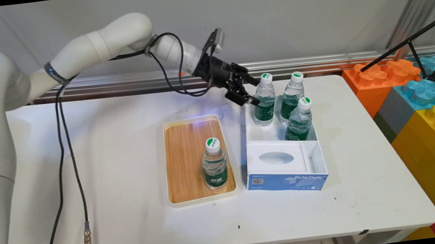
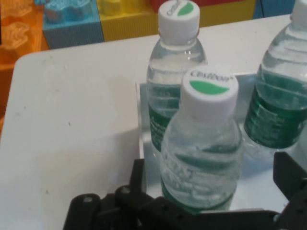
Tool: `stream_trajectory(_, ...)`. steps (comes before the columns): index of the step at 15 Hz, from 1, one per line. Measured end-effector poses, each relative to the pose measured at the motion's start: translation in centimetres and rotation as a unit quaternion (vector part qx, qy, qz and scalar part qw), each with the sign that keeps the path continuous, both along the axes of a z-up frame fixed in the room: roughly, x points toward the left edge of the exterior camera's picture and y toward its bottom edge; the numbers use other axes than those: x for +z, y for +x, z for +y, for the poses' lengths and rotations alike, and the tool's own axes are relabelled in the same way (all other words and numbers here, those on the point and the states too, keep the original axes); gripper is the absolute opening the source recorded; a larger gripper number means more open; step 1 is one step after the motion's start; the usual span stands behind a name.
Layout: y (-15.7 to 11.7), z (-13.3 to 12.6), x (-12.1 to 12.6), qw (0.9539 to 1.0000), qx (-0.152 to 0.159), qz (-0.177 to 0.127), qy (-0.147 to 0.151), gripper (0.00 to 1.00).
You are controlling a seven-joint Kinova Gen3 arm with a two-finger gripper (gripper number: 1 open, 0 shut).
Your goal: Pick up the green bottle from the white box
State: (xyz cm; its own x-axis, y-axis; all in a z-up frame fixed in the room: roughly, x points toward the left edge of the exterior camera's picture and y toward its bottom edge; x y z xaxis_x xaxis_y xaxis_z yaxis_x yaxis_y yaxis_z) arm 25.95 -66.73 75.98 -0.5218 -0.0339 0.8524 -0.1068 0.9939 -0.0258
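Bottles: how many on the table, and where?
4. One stands on the wooden tray, bottle. Three stand in the white box: back left next to the gripper, back right, front right. None looks hidden.

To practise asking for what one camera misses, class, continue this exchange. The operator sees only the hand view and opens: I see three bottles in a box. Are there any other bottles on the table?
Observer: Yes. A fourth bottle stands upright on a wooden tray, left of the box.
Operator: What is in the rest of the box?
Observer: Its near part holds a white insert with an oval hole.
Operator: From which side does the end effector come in?
Observer: From the left, tilted down; the end effector is open beside the back-left bottle.
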Motion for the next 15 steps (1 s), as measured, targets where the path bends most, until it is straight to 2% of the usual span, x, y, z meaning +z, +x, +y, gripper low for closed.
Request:
stream_trajectory(7, -2.0, -0.6, -0.8, 0.9996, -0.015, 0.016, -0.017, 1.00)
stream_trajectory(15, -2.8, -0.6, -1.7, 0.9992, -0.026, 0.017, -0.026, 1.00)
